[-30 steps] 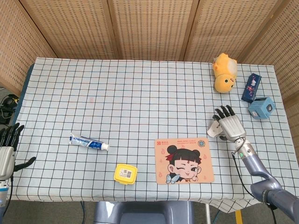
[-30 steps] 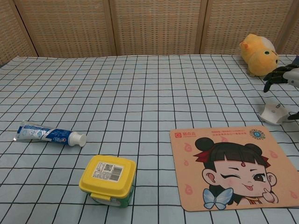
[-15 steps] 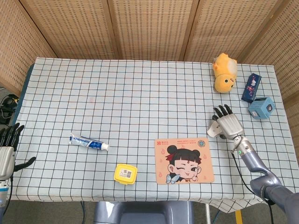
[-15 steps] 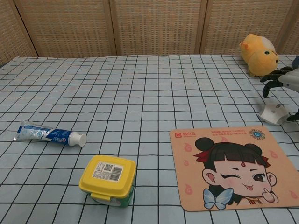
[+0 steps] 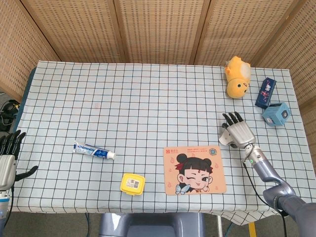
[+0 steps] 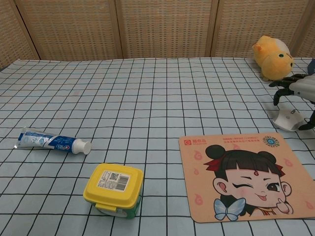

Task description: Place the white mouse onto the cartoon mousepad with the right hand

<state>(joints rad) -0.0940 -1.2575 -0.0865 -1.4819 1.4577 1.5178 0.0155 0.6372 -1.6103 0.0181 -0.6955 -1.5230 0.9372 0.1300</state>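
The white mouse (image 6: 289, 119) lies on the checked cloth just beyond the far right corner of the cartoon mousepad (image 6: 246, 172). My right hand (image 6: 298, 88) hovers over the mouse with fingers spread and curved down, the thumb low on the mouse's right side; nothing is gripped. From the head view the right hand (image 5: 238, 131) covers most of the mouse (image 5: 225, 138), which peeks out at its left, above the mousepad (image 5: 194, 169). My left hand (image 5: 7, 159) hangs at the table's left edge, fingers apart and empty.
A yellow plush toy (image 5: 236, 76), a dark blue box (image 5: 265, 92) and a light blue cube (image 5: 276, 114) stand behind the right hand. A toothpaste tube (image 5: 94, 150) and a yellow-lidded container (image 5: 133, 183) lie left of the mousepad.
My right hand has shifted slightly left and settled further over the mouse. The mouse and the left hand have not moved.
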